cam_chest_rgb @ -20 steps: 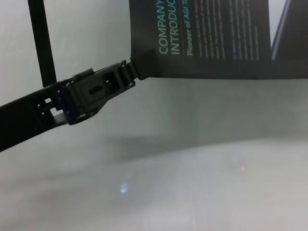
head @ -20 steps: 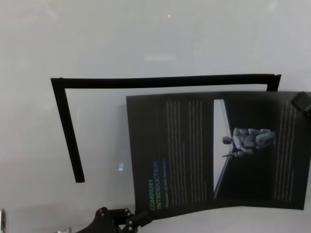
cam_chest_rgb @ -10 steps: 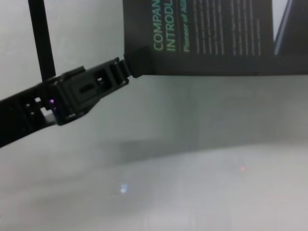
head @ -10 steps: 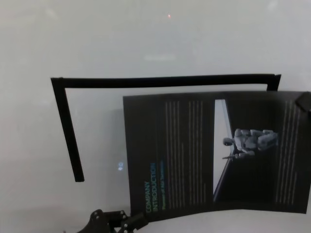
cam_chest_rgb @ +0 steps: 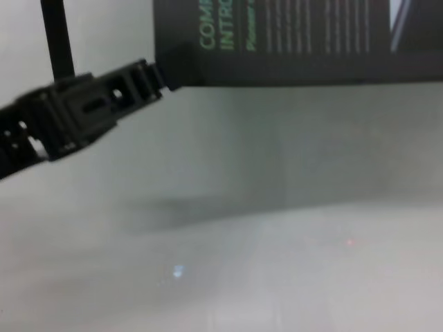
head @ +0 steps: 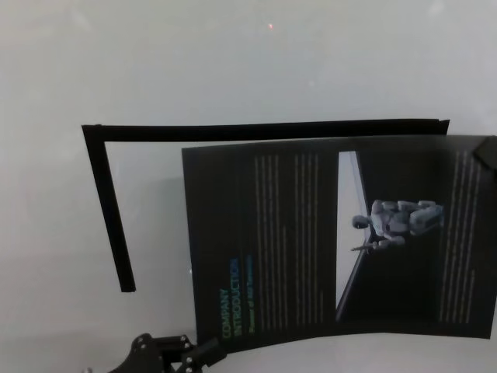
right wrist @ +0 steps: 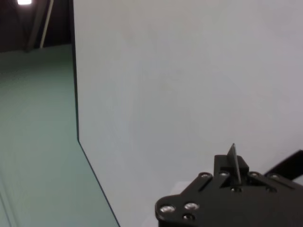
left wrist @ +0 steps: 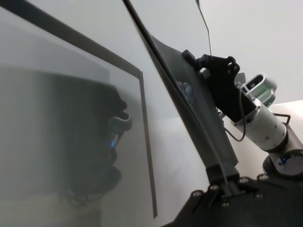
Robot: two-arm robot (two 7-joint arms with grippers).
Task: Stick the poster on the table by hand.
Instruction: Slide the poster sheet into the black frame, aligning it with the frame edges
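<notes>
The poster (head: 295, 241), black with a green heading and white text columns, hangs just over the pale table (head: 233, 70), held at two opposite corners. My left gripper (head: 203, 351) is shut on its near left corner, seen close in the chest view, where the left gripper (cam_chest_rgb: 160, 72) pinches the poster (cam_chest_rgb: 297, 34). My right gripper (head: 488, 153) is shut on the far right corner. In the left wrist view the poster (left wrist: 199, 127) shows edge-on between the left gripper (left wrist: 225, 182) and the right gripper (left wrist: 191, 56). In the right wrist view the right gripper (right wrist: 233, 163) pinches a thin sheet edge.
A thin black bar outline (head: 109, 210) lies on the table, running along the far side and down the left. The poster overlaps its right part. The bar (cam_chest_rgb: 57, 41) also stands behind the left gripper in the chest view.
The poster has shifted left, toward the outline's left bar, with both grippers carrying it. In the chest view the left gripper has moved left and farther from me.
</notes>
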